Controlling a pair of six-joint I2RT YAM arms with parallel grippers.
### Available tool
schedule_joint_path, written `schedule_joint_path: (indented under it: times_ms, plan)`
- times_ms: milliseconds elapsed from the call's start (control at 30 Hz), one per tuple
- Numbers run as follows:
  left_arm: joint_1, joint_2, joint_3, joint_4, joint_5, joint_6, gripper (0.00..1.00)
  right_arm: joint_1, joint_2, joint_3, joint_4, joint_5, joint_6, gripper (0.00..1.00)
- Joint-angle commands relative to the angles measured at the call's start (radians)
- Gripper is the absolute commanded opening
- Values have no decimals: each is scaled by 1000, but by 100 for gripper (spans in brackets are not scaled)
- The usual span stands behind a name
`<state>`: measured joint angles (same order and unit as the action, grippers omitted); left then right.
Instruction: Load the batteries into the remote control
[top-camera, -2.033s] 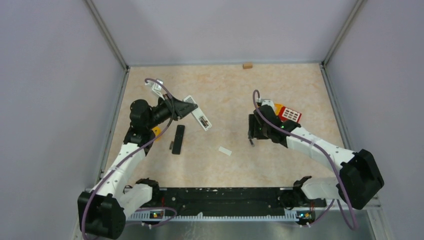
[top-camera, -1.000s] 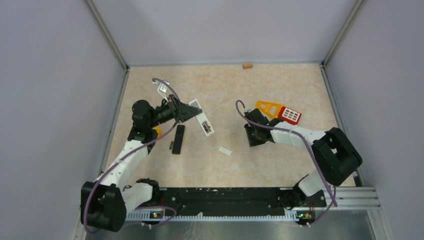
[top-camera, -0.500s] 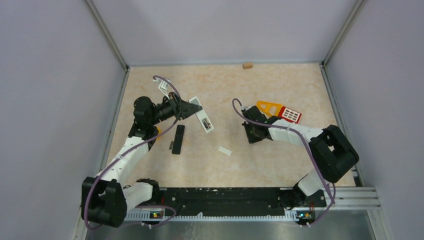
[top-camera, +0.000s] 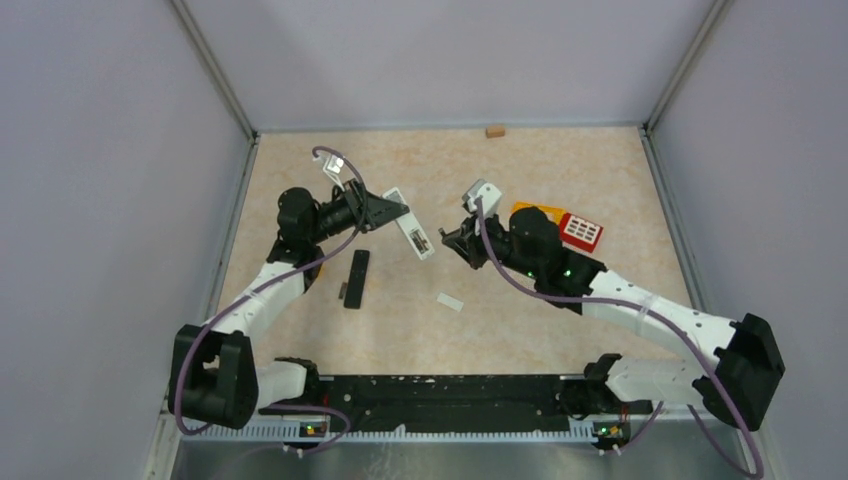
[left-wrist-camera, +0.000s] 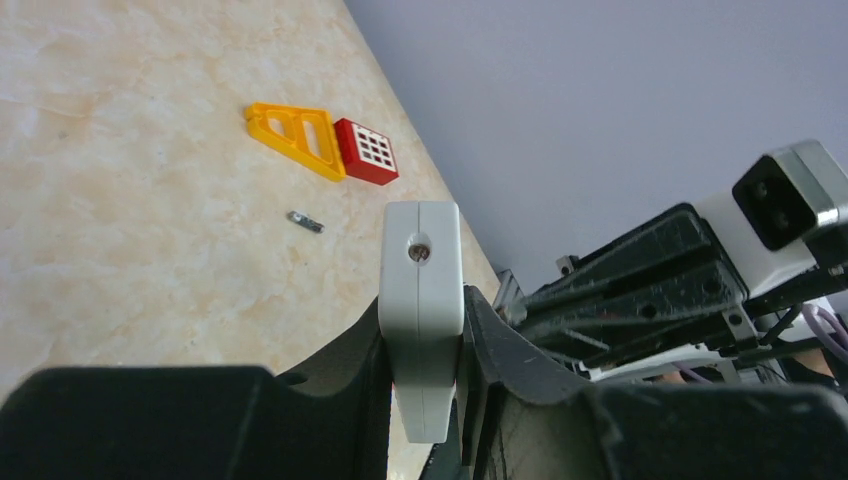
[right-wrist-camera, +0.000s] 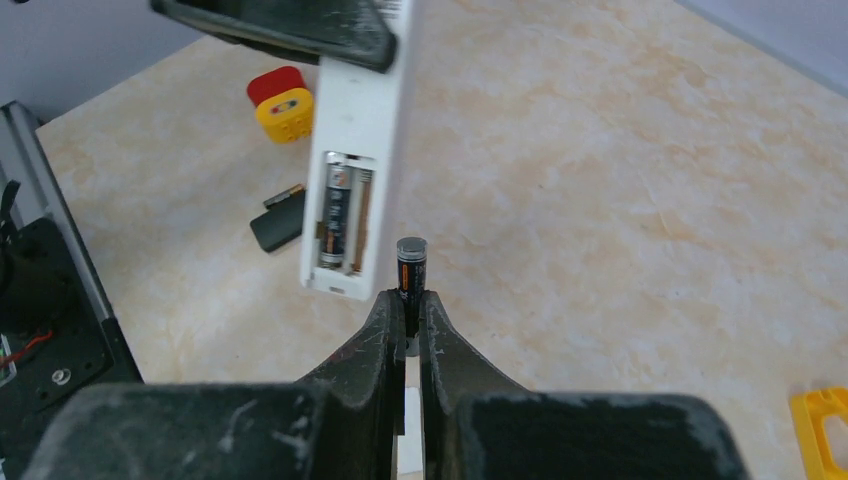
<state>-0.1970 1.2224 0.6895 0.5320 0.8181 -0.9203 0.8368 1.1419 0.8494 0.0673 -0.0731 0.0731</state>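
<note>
My left gripper (top-camera: 388, 212) (left-wrist-camera: 428, 310) is shut on the white remote control (top-camera: 412, 232) (left-wrist-camera: 421, 300) and holds it off the table. Its back faces the right arm and the battery bay (right-wrist-camera: 342, 215) is open, with one battery (right-wrist-camera: 333, 212) seated in it. My right gripper (top-camera: 452, 238) (right-wrist-camera: 406, 302) is shut on a dark battery (right-wrist-camera: 411, 268) that stands upright between the fingertips. It sits just right of the remote's lower end, apart from it. Another battery (left-wrist-camera: 305, 221) lies loose on the table near the yellow toy.
A black remote (top-camera: 356, 278) (right-wrist-camera: 278, 225) lies on the table below the left gripper. A small white cover (top-camera: 450, 301) lies near the middle. A yellow and red toy (top-camera: 560, 222) (left-wrist-camera: 320, 145) sits to the right. A small wooden block (top-camera: 494, 130) rests by the back wall.
The right gripper closed on a battery, rose from the table and swung left up to the white remote. The left arm shifted the remote slightly to the right.
</note>
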Motion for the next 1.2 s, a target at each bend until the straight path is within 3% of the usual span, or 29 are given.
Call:
schedule_joint_path:
  times_ms: [0,133,267,467,600,833,1167]
  plan:
    - [-23,-4,1,175,48,-69,0,103,7,102,35,2,-111,0]
    - [-30,-6,-16,191,37,-102,0,106,95,290,-233,43,-1,0]
    - [-33,-8,-42,212,21,-138,0,107,134,363,-351,68,87,0]
    - [-35,23,-32,94,-19,-249,0,108,241,564,-652,176,184,0]
    - [-35,58,-34,91,-14,-268,0,107,321,676,-799,126,215,0]
    - [-35,82,-43,89,-24,-269,0,111,395,741,-890,99,240,1]
    - [-35,105,-34,95,-19,-280,0,128,403,713,-852,137,218,4]
